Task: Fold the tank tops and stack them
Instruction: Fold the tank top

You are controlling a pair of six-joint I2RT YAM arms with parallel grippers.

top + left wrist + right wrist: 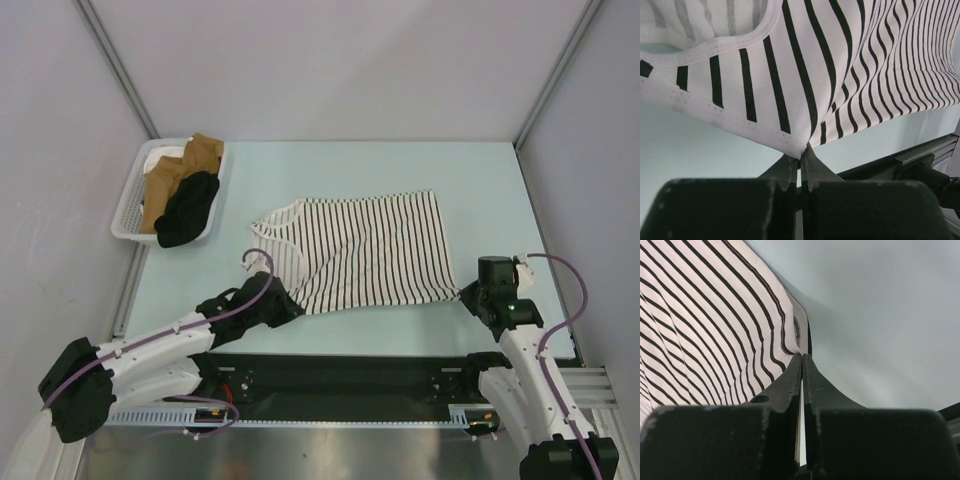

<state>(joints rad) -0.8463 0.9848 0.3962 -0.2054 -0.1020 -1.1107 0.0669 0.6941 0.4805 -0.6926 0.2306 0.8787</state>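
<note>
Fingers (782, 172) of the left gripper (801, 161) are pressed together, tips meeting on a corner of the striped top (850, 65). The white stitched edge of the cloth runs right into the pinch, and the fabric rises away from the tips in slack folds. The right gripper (802, 359) is closed just as tightly. Its two fingers (787, 382) show only a thin slit between them, and they nip the corner of the top's edge where the stripes bend down into the tips.

From above, the striped top (360, 250) lies spread across the middle of the pale table (480, 180), neck end to the left and hem to the right. The left gripper (283, 305) is at its near left corner and the right gripper (466, 293) at its near right corner, both low at the cloth.

The black top (188, 210) sits bunched in a white basket (128, 218) at the far left of the table, beside crumpled brown cloth (165, 185).
</note>
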